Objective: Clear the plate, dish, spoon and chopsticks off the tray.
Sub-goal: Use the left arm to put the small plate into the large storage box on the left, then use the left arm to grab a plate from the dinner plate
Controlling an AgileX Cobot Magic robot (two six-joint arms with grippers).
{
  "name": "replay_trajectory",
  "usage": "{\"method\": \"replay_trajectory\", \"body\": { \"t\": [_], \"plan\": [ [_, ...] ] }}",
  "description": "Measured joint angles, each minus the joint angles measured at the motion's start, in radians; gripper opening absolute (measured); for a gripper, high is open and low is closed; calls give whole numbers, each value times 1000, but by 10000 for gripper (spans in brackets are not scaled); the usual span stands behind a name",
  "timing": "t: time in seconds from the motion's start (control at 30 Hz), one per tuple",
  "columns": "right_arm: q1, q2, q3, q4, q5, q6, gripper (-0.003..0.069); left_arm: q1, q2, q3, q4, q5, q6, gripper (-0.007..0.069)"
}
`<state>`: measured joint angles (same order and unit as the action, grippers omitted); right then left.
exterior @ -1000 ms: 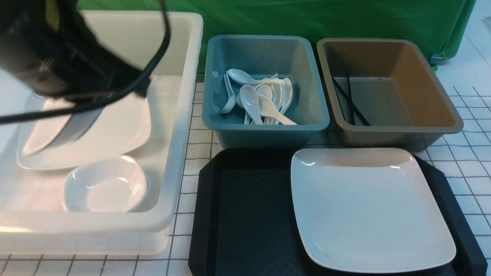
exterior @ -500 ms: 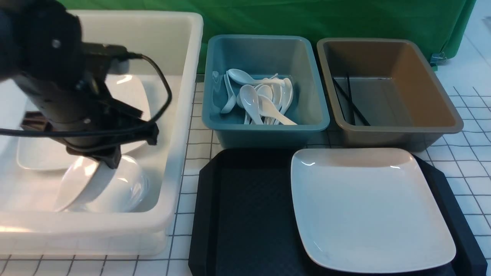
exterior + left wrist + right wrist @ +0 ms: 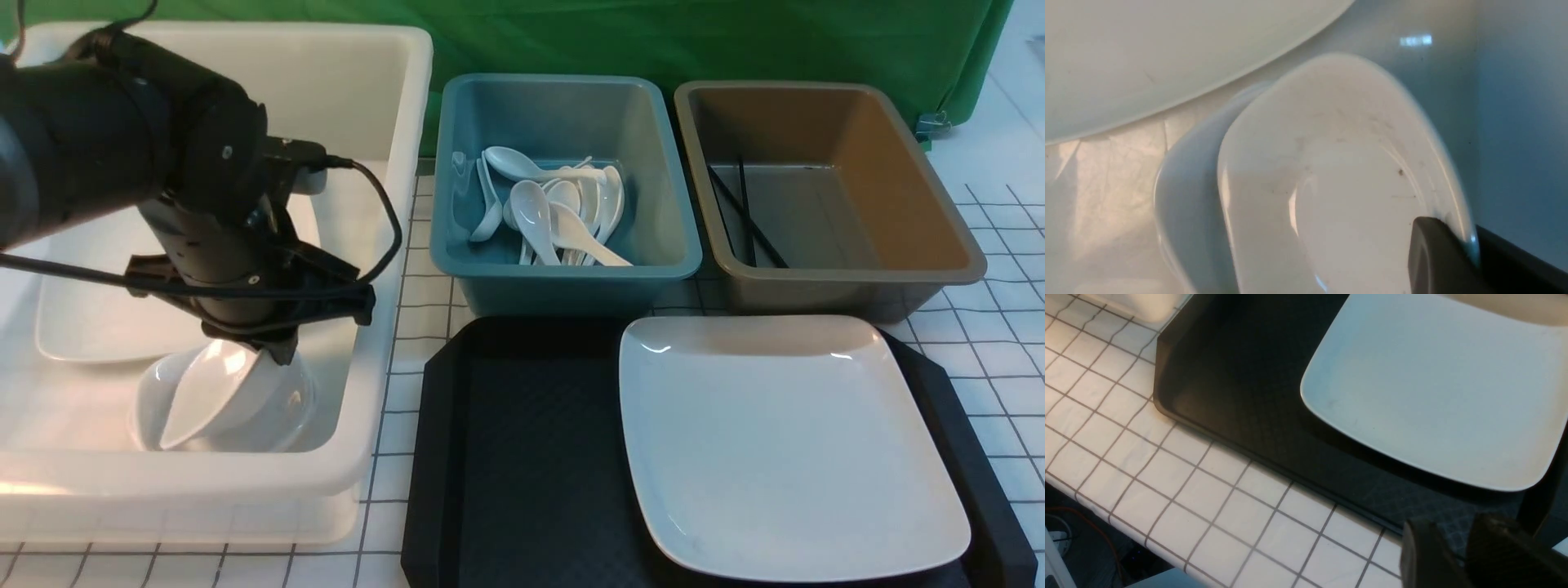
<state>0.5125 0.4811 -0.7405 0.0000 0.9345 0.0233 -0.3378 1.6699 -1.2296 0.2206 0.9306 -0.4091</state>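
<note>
My left gripper [image 3: 273, 353] is shut on the rim of the dish [image 3: 208, 392], a small white bowl with a dark speck inside [image 3: 1339, 171]. The dish hangs steeply tilted, partly inside another white bowl [image 3: 282, 408] in the white bin. In the left wrist view both black fingers [image 3: 1433, 253] pinch the rim. The plate [image 3: 784, 441] lies flat on the right half of the black tray [image 3: 522, 457]. My right gripper [image 3: 1453, 547] hovers over the tray's [image 3: 1233, 375] near edge beside the plate [image 3: 1437, 384], jaws slightly apart, nothing between them. White spoons [image 3: 563, 216] lie in the blue bin; black chopsticks [image 3: 747, 216] lie in the brown bin.
The big white bin [image 3: 392, 245] at the left also holds a large white plate [image 3: 98, 318]. The blue bin [image 3: 563, 278] and brown bin [image 3: 922, 220] stand behind the tray. A white gridded cloth [image 3: 1004, 343] covers the table, whose near edge shows in the right wrist view.
My left arm has come down and to the right inside the white bin with the dish, from over the large plate to the other bowl. The plate on the tray has not moved.
</note>
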Motion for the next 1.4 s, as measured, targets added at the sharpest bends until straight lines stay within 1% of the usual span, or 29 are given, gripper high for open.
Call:
{"method": "replay_trajectory", "body": {
  "t": [0.2,0.23,0.3,0.43,0.5,0.57,0.67,0.8,0.93,1.07,1.2,1.3,1.33,1.4],
  "plan": [
    [0,0,0,0,0,0,225,0,7,0,4,-29,-65,133],
    [0,0,0,0,0,0,227,0,7,0,7,-29,-72,179],
    [0,0,0,0,0,5,228,0,7,0,13,-27,-74,247],
    [0,0,0,0,0,26,231,0,4,0,31,-5,-75,347],
    [0,0,0,0,0,28,232,0,0,0,44,12,-73,370],
    [0,0,0,0,1,29,235,0,-14,-16,87,66,-74,398],
    [0,0,0,0,1,31,237,0,-29,-62,150,152,-74,407],
    [0,0,0,0,4,31,238,1,-43,-114,167,213,-50,408],
    [0,0,0,0,12,31,239,1,-45,-130,142,222,-15,408],
    [0,0,0,0,36,33,239,1,-45,-130,84,201,10,408],
    [0,0,0,0,55,35,239,1,-45,-130,64,190,22,405],
    [0,0,0,0,61,37,239,1,-45,-130,62,196,49,364],
    [0,0,0,0,61,37,239,1,-45,-130,62,196,50,364],
    [0,0,0,0,61,37,225,2,-45,-131,22,227,95,281]
  ]
}}
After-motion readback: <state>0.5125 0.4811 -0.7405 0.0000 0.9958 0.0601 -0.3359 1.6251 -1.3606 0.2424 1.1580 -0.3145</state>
